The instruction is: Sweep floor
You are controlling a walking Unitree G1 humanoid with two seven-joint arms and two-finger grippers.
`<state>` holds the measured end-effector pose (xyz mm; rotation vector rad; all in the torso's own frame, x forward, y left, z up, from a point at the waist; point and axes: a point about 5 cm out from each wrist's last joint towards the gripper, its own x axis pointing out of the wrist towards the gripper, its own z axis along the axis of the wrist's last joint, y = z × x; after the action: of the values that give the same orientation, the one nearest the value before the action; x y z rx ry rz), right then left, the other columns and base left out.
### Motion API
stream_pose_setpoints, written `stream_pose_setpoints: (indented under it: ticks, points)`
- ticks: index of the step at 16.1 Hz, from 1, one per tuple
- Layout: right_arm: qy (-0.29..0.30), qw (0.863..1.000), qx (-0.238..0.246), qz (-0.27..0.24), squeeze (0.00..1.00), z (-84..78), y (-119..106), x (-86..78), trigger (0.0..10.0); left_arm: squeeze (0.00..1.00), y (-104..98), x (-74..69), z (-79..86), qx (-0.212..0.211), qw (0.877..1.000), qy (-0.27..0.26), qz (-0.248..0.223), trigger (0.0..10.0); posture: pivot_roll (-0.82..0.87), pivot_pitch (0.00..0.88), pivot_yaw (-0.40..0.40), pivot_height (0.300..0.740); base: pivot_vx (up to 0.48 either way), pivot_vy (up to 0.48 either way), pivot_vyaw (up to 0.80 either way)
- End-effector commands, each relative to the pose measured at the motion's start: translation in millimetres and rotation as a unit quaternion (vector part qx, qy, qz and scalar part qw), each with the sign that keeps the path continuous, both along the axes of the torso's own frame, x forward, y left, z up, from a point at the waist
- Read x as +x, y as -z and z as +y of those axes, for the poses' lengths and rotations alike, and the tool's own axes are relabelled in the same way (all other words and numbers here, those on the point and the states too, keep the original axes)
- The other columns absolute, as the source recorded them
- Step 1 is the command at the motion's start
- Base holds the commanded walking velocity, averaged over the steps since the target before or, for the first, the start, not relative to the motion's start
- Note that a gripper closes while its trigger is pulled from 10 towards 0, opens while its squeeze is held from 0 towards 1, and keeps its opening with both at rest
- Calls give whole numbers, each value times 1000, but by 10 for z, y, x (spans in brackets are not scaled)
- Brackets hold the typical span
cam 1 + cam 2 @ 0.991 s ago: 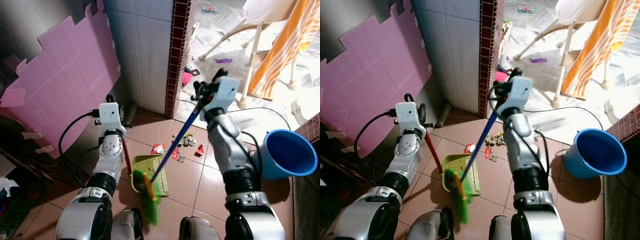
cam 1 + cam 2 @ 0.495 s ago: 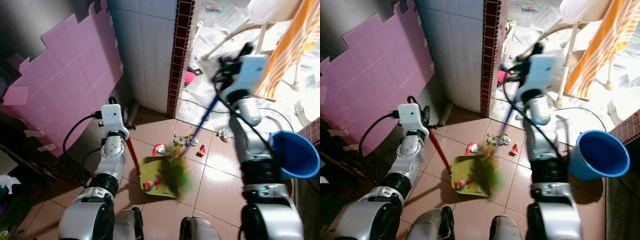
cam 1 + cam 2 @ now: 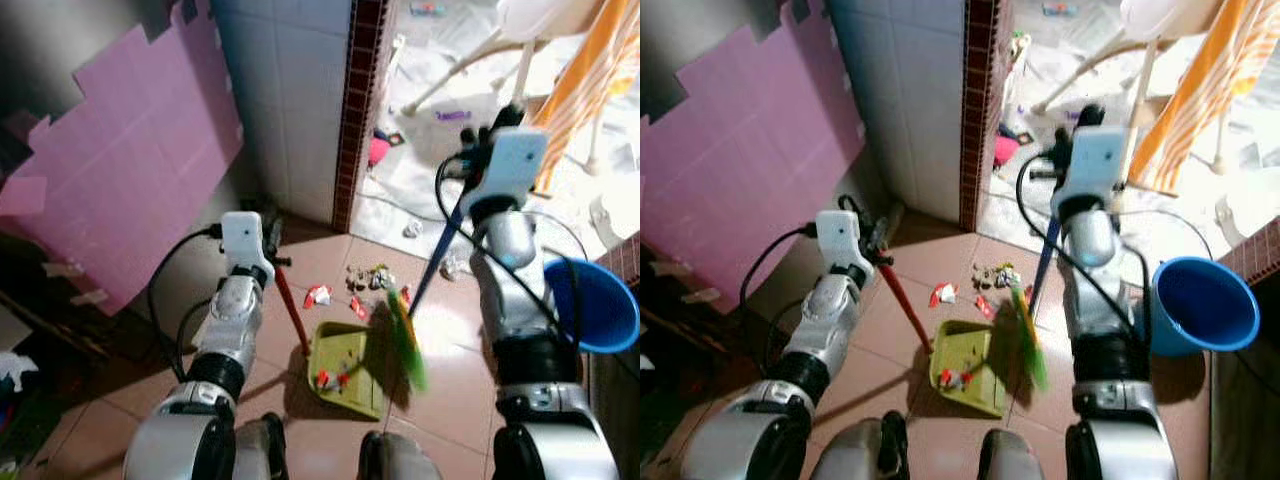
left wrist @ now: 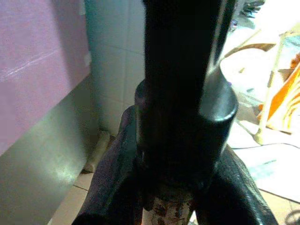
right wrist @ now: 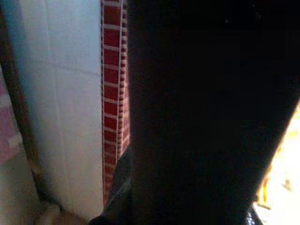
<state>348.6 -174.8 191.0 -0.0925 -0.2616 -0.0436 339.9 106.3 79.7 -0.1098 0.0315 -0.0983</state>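
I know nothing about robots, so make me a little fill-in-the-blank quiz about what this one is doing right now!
1. The dustpan on the tiled floor is ____ in colour.
2. The robot's right hand holds the blue handle of a ____.
3. The dustpan's long handle, held by the left hand, is ____.
4. By the robot's right side stands a blue ____.

Missing words: green; broom; red; bucket
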Motion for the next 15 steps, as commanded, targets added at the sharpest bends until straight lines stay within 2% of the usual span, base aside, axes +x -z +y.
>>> stream_pose_setpoints:
  ticks: [1,2,4,7,11,15]
  points:
    - [-27,999,29,-6,0,94,11,3,10000,0,14,-4,137,31,999,-36,2,10000,-116,161,33,740,0,0,0]
    - [-49,998,42,4,0,181,73,5,10000,0,31,-2,196,38,998,-55,10,10000,-116,161,33,740,0,0,0]
    - [-65,997,37,2,0,256,77,3,10000,0,16,2,266,50,996,-77,12,10000,-106,160,30,740,0,0,0]
    - [-72,997,12,-22,0,242,-39,16,10000,0,-67,-1,350,45,992,-115,-3,10000,-106,163,29,740,0,0,0]
    - [-71,994,-40,-69,0,210,-255,40,10000,0,-203,-41,378,35,992,-119,-29,10000,-107,163,26,740,0,0,0]
    - [-84,994,-36,-60,0,287,-181,48,10000,0,-378,-83,532,49,984,-158,-70,10000,-92,161,16,740,0,0,0]
